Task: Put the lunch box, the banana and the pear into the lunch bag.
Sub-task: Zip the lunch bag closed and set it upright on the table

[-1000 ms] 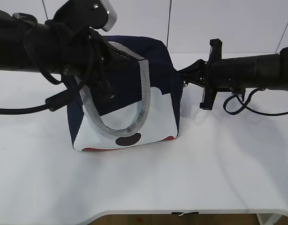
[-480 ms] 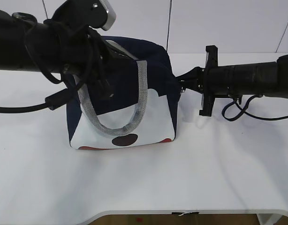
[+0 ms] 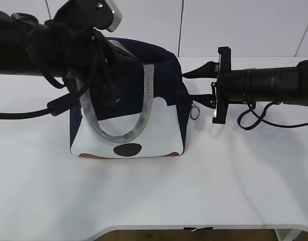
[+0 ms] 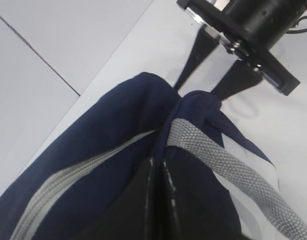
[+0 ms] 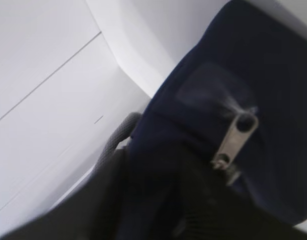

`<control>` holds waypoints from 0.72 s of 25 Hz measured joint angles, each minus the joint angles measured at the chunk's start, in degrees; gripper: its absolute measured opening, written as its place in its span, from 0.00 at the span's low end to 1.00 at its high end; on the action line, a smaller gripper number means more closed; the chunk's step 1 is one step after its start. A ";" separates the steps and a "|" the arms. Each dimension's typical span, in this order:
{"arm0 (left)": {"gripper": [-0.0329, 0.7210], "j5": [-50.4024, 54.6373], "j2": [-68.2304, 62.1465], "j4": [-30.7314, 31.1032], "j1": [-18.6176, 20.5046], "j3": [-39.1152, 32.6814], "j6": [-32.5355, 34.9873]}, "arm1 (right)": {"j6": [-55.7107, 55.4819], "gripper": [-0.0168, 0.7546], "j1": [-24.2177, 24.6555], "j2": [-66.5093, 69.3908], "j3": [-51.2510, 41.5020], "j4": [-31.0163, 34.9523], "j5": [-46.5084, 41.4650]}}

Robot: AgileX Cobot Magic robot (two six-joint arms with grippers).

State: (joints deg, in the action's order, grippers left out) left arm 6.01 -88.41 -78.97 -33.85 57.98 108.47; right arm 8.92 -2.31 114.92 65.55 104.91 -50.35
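The navy lunch bag (image 3: 159, 85) with a white front panel and grey handle (image 3: 149, 90) stands on the table. My left gripper (image 4: 159, 162) is shut on the bag's top fabric beside the grey zipper tape (image 4: 68, 180). My right gripper (image 3: 190, 86) is at the bag's right end, its two fingers (image 4: 193, 55) spread apart on either side of the fabric corner. The zipper slider (image 5: 238, 132) sits at that end, and its ring pull (image 3: 194, 110) hangs free. The lunch box, the banana and the pear are out of view.
A white table (image 3: 154, 196) carries the bag, with its front edge near the bottom of the exterior view. Black cables (image 3: 259, 118) trail under the right arm. A white panelled wall (image 3: 244, 25) stands behind.
My right gripper has opened and let go of the zipper pull, which now dangles. The bag has settled slightly to the left. The left gripper keeps its hold.
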 joint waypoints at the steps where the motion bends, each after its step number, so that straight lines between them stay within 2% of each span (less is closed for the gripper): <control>1: 0.03 0.00 0.00 0.00 0.00 0.00 0.00 | 0.12 0.60 0.00 0.00 0.00 0.13 -0.45; 3: 0.03 -0.24 0.00 0.00 0.00 0.00 0.00 | 0.37 0.77 0.00 0.00 0.00 0.37 -1.56; 4: 0.03 -0.35 0.00 0.00 0.00 0.00 0.00 | 0.89 0.81 0.00 0.00 0.00 0.37 -1.98; 9: 0.03 -0.45 0.00 0.00 0.00 0.00 0.00 | 6.02 0.79 0.11 0.00 0.00 -0.11 -4.50; 18: 0.03 -0.45 0.00 0.00 0.00 0.00 0.00 | 30.10 0.78 4.27 0.09 1.02 -1.90 -14.88</control>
State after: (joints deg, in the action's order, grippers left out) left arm 5.56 -88.41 -78.97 -33.85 57.98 108.47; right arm 39.02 1.96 115.01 66.57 103.01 -65.23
